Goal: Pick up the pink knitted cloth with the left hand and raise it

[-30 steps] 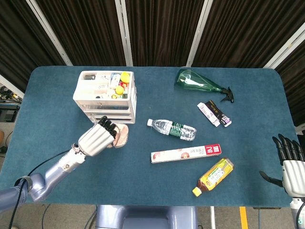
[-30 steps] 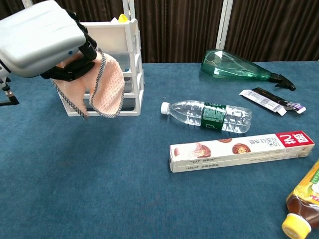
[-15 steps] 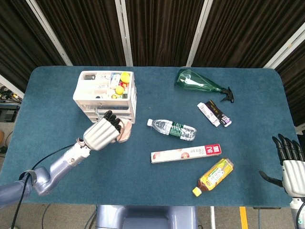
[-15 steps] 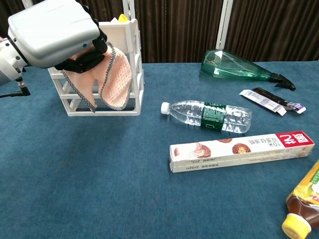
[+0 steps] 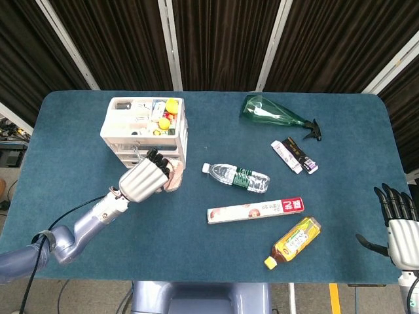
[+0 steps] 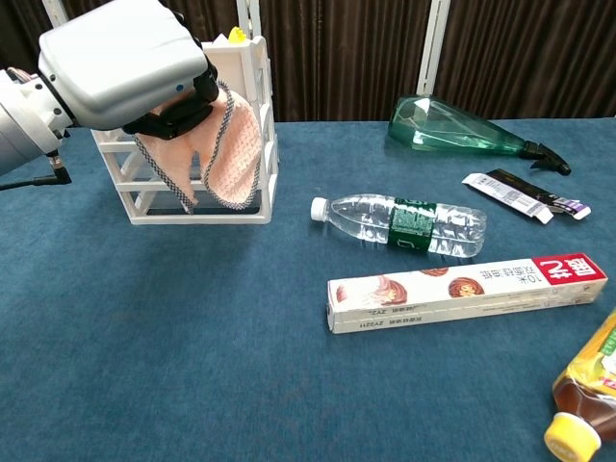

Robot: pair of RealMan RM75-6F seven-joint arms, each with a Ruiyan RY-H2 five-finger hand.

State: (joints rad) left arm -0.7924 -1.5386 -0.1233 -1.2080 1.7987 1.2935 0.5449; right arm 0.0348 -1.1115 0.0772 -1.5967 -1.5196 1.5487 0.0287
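My left hand (image 6: 125, 63) grips the pink knitted cloth with grey-stitched edging (image 6: 226, 154), held clear of the blue felt table (image 6: 192, 366). The cloth's long axis hangs straight down below my fingers (image 5: 156, 165), soft and folded, in front of the white slatted plastic drawer rack (image 6: 252, 67). My right hand (image 5: 398, 219) rests well apart, fingers spread, holding nothing.
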